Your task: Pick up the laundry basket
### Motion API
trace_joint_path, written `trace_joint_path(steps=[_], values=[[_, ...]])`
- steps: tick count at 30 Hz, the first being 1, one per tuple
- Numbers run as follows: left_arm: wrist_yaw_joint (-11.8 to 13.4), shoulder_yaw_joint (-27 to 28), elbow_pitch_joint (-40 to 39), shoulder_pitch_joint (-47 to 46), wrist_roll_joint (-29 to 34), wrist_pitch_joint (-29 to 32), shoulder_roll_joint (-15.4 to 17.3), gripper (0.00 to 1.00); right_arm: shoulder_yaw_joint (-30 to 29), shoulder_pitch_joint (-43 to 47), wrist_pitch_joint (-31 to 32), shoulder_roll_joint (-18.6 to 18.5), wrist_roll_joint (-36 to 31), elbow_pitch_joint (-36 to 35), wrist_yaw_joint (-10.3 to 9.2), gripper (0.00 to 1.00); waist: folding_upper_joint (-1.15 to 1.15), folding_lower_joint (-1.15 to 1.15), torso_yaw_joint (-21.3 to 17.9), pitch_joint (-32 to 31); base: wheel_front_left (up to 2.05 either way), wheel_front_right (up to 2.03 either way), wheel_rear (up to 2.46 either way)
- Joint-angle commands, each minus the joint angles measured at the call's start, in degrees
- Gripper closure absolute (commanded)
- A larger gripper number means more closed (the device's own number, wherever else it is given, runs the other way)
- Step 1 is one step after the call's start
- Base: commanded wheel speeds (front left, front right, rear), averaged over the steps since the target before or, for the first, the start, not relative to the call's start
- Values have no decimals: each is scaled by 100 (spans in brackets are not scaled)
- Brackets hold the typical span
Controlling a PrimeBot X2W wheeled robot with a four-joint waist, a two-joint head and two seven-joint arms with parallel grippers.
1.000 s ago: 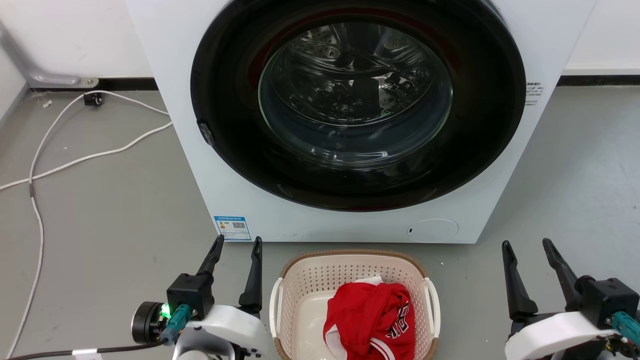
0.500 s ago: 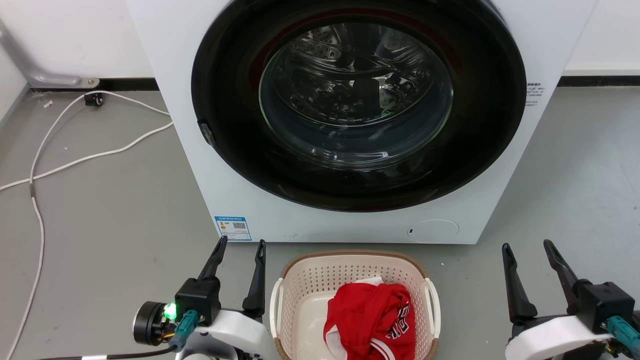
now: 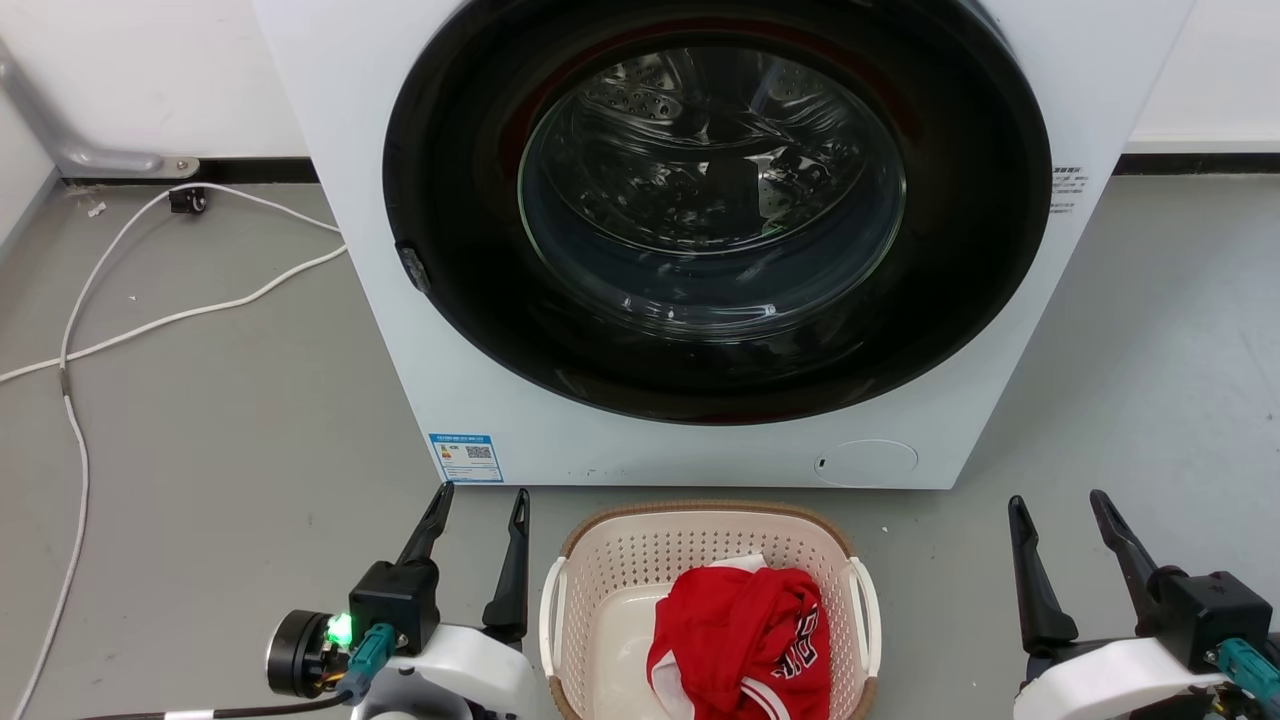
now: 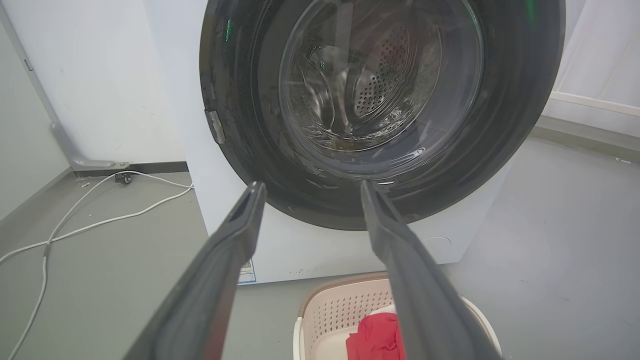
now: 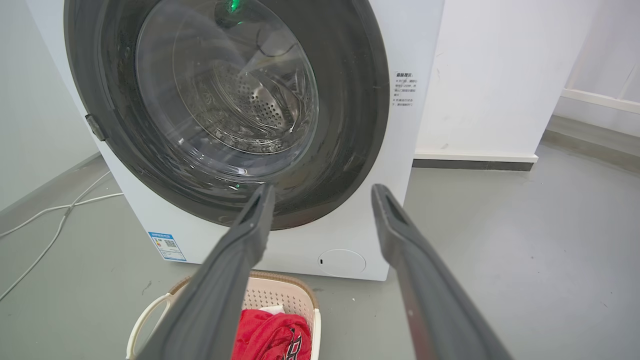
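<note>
— Left gripper [image 3: 482, 492] is hanging wide open and holding nothing, its fingers pointing toward the washing machine [image 3: 370, 300]. Right gripper [image 3: 1057, 498] is hanging spread and empty too.

— What is changing compared with a second ago?

— Both grippers are sinking slightly toward the bottom of the head view, and the left one is edging a little toward the middle. The machine is also slipping down by a hair, so part of this is the camera moving and not only the arms.

— Where is the laundry basket sitting?

— The laundry basket [image 3: 620, 565] is standing on the floor [image 3: 220, 420] just in front of the machine, between the two grippers, with a red garment [image 3: 740, 640] lying inside it. It is not shifting at all. The left gripper is showing just beside the basket's left handle [image 3: 547, 610], though I cannot tell how high above it. The right gripper is staying well apart from the right handle [image 3: 868, 610].

— So what is this meaning for the task?

— I am judging it as the very start of the approach. Nothing is being grasped and the basket is not yet leaving the floor. The right arm is looking like the one needing the bigger move inward before both handles can be taken.
</note>
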Motion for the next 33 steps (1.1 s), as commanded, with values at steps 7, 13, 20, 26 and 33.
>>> trace_joint_path(steps=[7, 13, 20, 26, 33], values=[[-43, 21, 63, -18, -23, -16, -15, 0, -28, 1, -64, 17, 79, 97, -2, 0, 0, 0, 23, 22, 0, 0, 0], [-88, -8, 291, -316, -7, -16, -19, 0, -133, -210, -40, 16, 183, 335, -2, 0, 0, 0, -1, 383, 0, 0, 0], [-163, 55, 808, -912, -83, -15, -16, 0, -185, -716, -79, 16, 226, 974, -2, 0, 0, 0, -129, 1246, 0, 0, 0], [-264, 179, 1408, -1549, -220, -16, 61, 0, -83, -1384, -182, 15, 322, 1768, -2, 0, 0, 0, -280, 2168, 0, 0, 0], [-462, 207, 2408, -2495, -483, 153, 215, 0, 208, -2371, -319, -4, 573, 2972, -2, 0, 0, 0, -375, 3130, 0, 0, 0]])
